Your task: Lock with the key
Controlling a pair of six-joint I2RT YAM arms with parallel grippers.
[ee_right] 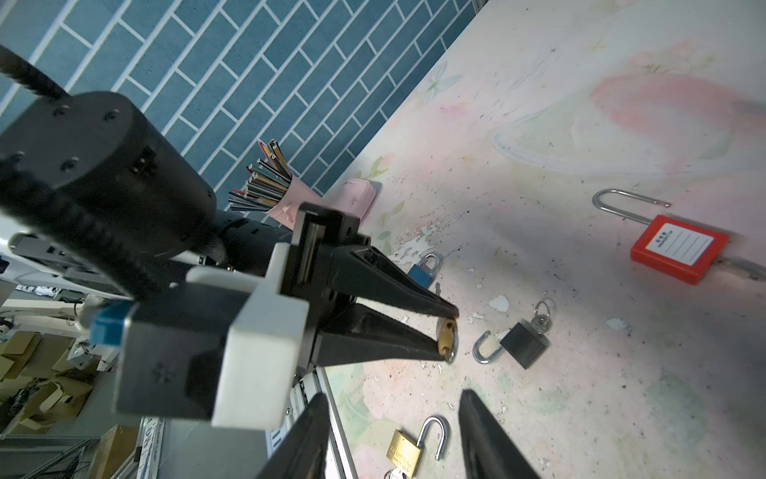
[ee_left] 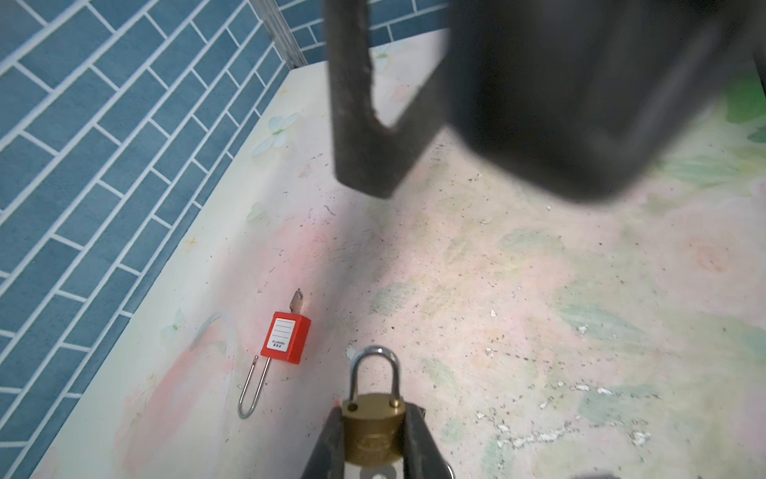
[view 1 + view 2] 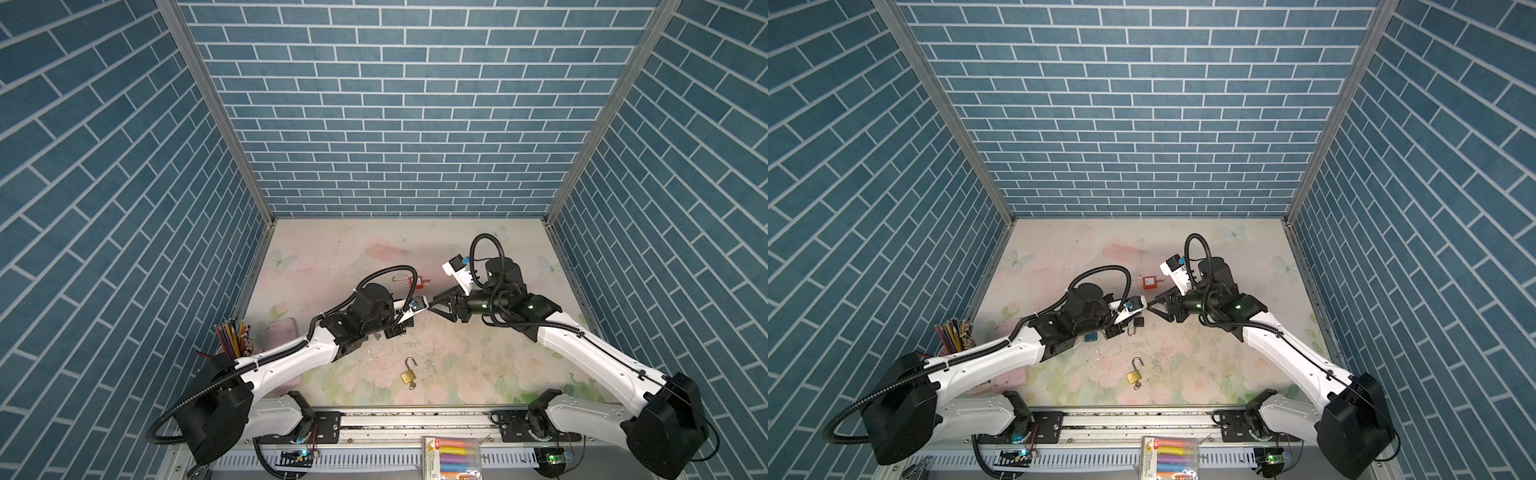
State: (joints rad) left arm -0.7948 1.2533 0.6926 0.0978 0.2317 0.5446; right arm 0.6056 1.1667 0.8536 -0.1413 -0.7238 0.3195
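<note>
Left pincer [image 2: 374, 410] clamps the dense, likely slippery brass padlock [image 2: 375, 433] by its flat sides; right pincer [image 1: 393, 396] gapes empty.

White links [image 3: 291, 361], black joints [image 3: 216, 409], seemingly ribbed cables [image 1: 91, 232]

My worktop [image 3: 332, 249] is a scuffed floral sheet. Lying on it: a red padlock [image 3: 417, 282] with a long shackle toward the back, an open brass padlock [image 3: 408, 375] near the front edge, a black padlock [image 1: 523, 344] with keys, a small blue padlock [image 1: 422, 273], and at the left a pink case [image 3: 282, 332] and a cup of pencils [image 1: 273, 190].
</note>
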